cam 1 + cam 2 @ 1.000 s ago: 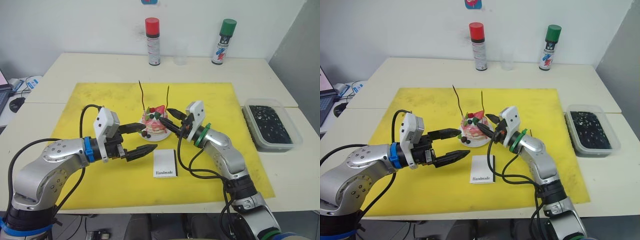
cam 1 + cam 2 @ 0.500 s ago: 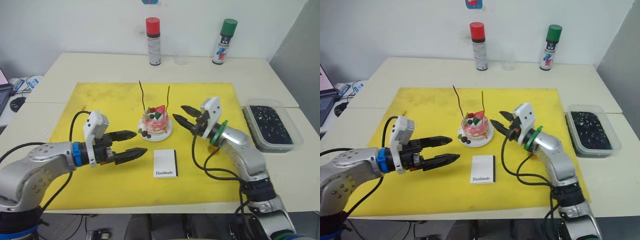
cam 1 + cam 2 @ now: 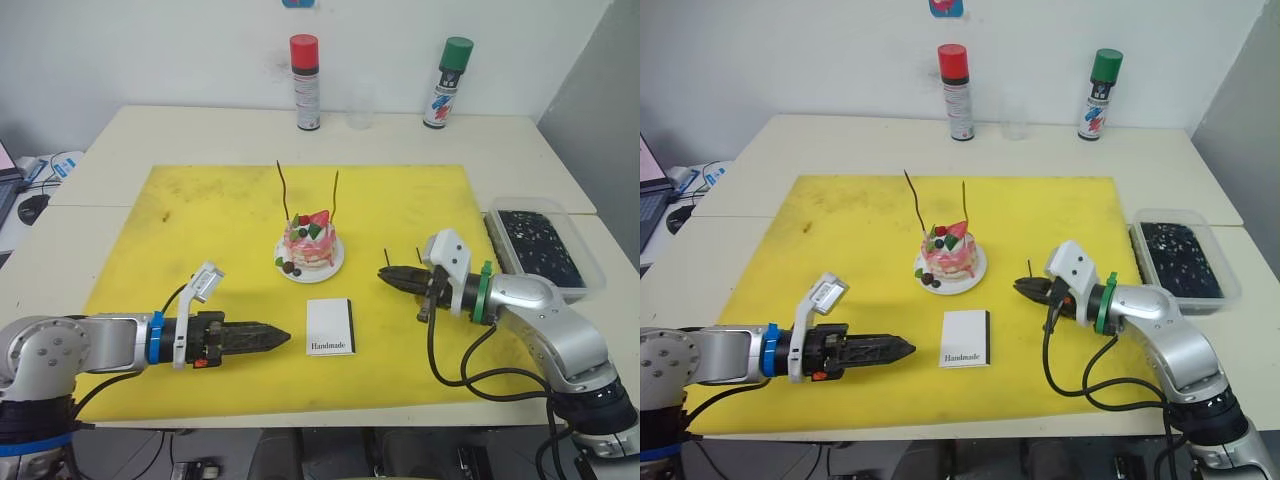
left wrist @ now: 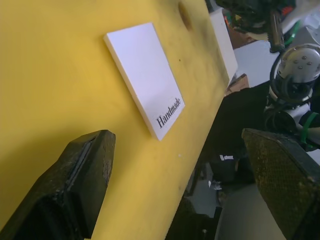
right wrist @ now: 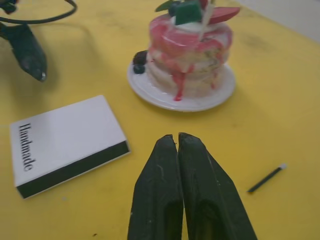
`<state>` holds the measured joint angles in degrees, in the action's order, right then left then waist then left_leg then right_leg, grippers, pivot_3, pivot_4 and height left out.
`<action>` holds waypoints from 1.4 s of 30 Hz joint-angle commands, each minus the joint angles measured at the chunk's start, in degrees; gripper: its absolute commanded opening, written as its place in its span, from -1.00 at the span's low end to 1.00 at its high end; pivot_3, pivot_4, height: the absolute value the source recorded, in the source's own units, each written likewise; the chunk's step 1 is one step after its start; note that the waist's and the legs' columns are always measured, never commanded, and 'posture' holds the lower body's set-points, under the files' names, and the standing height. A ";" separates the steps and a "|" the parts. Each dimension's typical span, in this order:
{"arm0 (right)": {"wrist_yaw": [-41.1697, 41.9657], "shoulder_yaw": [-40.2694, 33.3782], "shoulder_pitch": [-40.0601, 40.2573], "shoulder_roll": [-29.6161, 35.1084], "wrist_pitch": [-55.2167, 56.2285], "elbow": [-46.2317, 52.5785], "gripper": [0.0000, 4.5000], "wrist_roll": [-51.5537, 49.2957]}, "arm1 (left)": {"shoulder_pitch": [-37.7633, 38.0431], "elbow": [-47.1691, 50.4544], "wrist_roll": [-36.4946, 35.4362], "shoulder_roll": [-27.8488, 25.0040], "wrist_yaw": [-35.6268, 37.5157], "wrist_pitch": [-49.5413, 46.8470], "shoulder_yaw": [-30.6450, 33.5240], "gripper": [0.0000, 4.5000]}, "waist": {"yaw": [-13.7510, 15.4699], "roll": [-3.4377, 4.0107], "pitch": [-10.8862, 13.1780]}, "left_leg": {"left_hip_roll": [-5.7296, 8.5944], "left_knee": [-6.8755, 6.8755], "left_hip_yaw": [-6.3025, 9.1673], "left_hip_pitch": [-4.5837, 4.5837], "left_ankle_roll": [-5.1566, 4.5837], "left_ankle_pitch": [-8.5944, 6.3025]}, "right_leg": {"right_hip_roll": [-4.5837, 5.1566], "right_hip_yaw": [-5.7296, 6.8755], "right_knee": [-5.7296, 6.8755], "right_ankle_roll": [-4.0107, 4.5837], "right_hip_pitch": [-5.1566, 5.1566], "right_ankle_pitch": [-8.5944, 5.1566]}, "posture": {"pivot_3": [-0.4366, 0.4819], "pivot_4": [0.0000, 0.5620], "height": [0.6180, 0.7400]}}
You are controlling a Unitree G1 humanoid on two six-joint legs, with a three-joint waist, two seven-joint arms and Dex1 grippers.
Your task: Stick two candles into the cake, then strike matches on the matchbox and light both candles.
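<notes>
Flat white matchbox [image 3: 330, 326], layered pink cake [image 3: 311, 243], thin wavy candles [image 3: 283, 192] perhaps upright

We've got a bright yellow mat [image 3: 200, 220] over a cream table [image 3: 150, 130]. The cake [image 3: 311, 245] is pink and white in layers with pink drips, topped by a red strawberry slice plus green and dark berries, on a white plate [image 5: 150, 92]. The candles [image 3: 284, 190] are thin and golden-brown to dark. The matchbox [image 3: 330, 327] is white with black "Handmade" lettering and a dark strip down one long side. One match [image 5: 267, 178] looks dark with a pale tip. At the back we see one spray can [image 3: 305, 70] with a red cap, another spray can [image 3: 447, 70] with a green cap. The clear tub [image 3: 545, 250] holds something black and speckled. Both grippers have black fingers [image 5: 175, 190].
</notes>
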<state>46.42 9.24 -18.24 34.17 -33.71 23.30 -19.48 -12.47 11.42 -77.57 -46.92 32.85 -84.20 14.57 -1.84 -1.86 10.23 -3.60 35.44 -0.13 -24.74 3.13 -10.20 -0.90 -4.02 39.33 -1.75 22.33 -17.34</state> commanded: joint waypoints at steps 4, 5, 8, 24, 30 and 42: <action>2.00 3.64 -0.61 2.01 -0.23 2.67 -0.99 1.33 | -2.92 -3.79 -4.62 4.64 -7.93 -2.99 -0.66 1.00 | 0.01 -0.02 -0.01 | 0.00 0.00 0.02 0.00 0.00 0.00 | 0.00 0.01 0.00 0.00 0.00 0.00 | -0.05 -0.47 1.00; 2.29 4.17 -1.03 2.25 -0.48 2.57 -0.99 1.45 | -3.33 -4.21 -4.95 5.08 -9.00 -3.38 -0.89 1.00 | 0.01 -0.02 -0.01 | 0.00 0.00 0.03 0.00 0.00 0.00 | 0.00 0.01 0.00 0.00 0.00 0.00 | -0.05 -0.47 1.00; 3.46 6.01 -2.43 2.99 -0.46 1.74 -0.99 2.66 | -5.42 -6.03 -5.60 7.34 -12.72 -3.43 -1.36 1.00 | 0.01 -0.02 -0.01 | 0.02 0.02 0.02 0.00 0.00 0.00 | 0.00 0.01 0.02 -0.03 -0.01 0.02 | -0.05 -0.47 1.00; 7.21 13.93 -4.27 5.41 -0.40 -1.75 -0.99 9.69 | -8.79 -8.28 -10.20 13.20 -24.36 -3.72 -5.69 1.00 | 0.28 -0.04 -0.02 | 0.08 0.27 0.03 -0.01 0.01 0.00 | 0.04 0.00 0.02 -0.14 -0.11 0.09 | -0.05 -0.47 1.00; 7.67 15.19 -3.92 4.78 0.64 -3.31 -0.99 11.25 | -9.35 -8.92 -11.12 15.07 -26.87 -2.91 -7.02 1.00 | 0.44 -0.06 -0.04 | 0.16 0.40 0.04 -0.01 0.00 0.00 | 0.11 -0.02 -0.02 -0.31 -0.20 0.19 | -0.05 -0.47 1.00; 7.73 16.74 -5.68 -1.93 1.38 -5.01 -0.99 12.54 | -7.91 -9.01 -10.42 16.20 -27.69 -2.57 -7.75 1.00 | 0.39 -0.06 -0.13 | 0.14 0.48 0.04 0.01 0.01 0.01 | 0.10 -0.03 -0.21 -0.40 -0.29 0.36 | -0.05 -0.47 1.00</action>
<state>53.65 25.25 -23.33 32.71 -32.49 17.52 -6.38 -21.24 2.43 -87.70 -31.56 5.55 -86.19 9.19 -1.45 -1.92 10.10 -3.45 35.92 -0.08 -24.73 3.14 -10.20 -0.80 -4.04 39.12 -2.15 22.04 -16.98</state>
